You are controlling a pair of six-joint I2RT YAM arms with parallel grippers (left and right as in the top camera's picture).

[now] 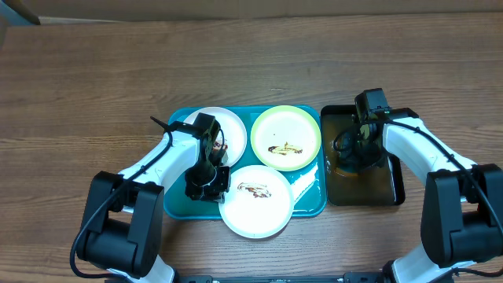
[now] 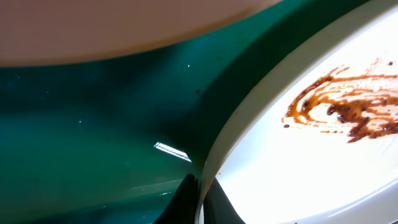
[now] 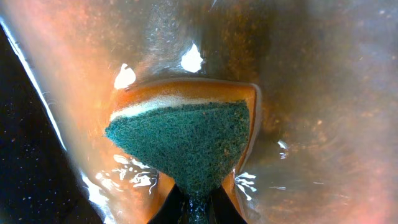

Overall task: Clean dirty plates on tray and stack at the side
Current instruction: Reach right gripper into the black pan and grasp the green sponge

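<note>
Robotics lab bench, plain wood-grain table (image 1: 94, 79), staged washing-up set, teal tray (image 1: 308, 203) of smeared plates (image 1: 275, 126) under the left gripper (image 1: 214, 189), black tray (image 1: 377, 189) below the right gripper (image 1: 355, 149) clamping a sponge (image 3: 186, 149).

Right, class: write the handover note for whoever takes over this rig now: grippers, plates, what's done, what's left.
Grip: left gripper shut on the rim of the front white plate; right gripper shut on the sponge in the black tray.
Plates: front white plate, back white plate and yellow-green plate all lie on the teal tray.
Done: none wiped, none stacked; brown smears show.
Left: wipe each, stack beside the tray.
</note>
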